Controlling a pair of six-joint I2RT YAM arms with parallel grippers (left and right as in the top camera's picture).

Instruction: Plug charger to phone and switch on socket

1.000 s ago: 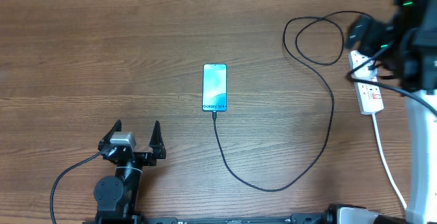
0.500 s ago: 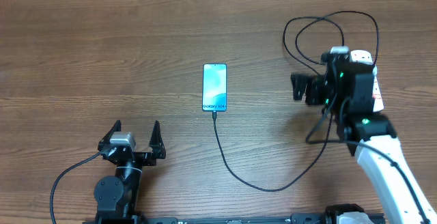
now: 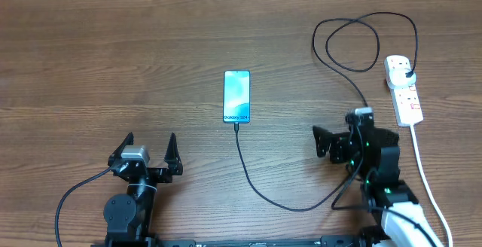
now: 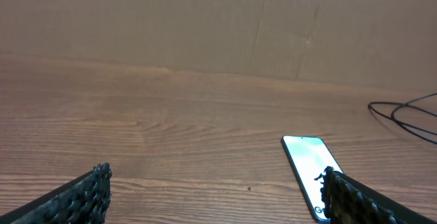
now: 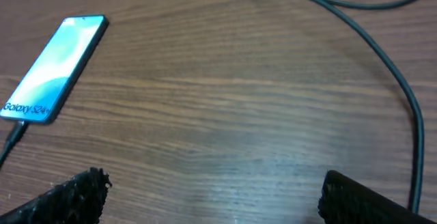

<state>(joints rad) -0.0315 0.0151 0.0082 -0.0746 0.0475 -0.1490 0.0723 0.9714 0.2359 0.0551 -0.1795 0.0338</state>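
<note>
- Near left: left fingers point(image 3: 172, 147) spread wide, empty.
- Near right: right fingers point(image 5: 369, 200) equally wide, empty, by the charger point(image 3: 294, 209) cable.
- Middle of counter point(image 3: 113, 51): phone point(image 3: 236, 96), screen up, charger tip at its near end.
- Far right: socket point(image 3: 404, 90), black plug seated.

phone point(image 3: 236, 96) 1 | charger point(image 3: 301, 206) 1 | socket point(image 3: 404, 90) 1 | left hand point(image 3: 151, 139) + right hand point(image 5: 215, 184) = 2

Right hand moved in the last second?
Yes. In the overhead view the right hand has left the socket, moving down-frame and slightly left; it is open, holding nothing.
</note>
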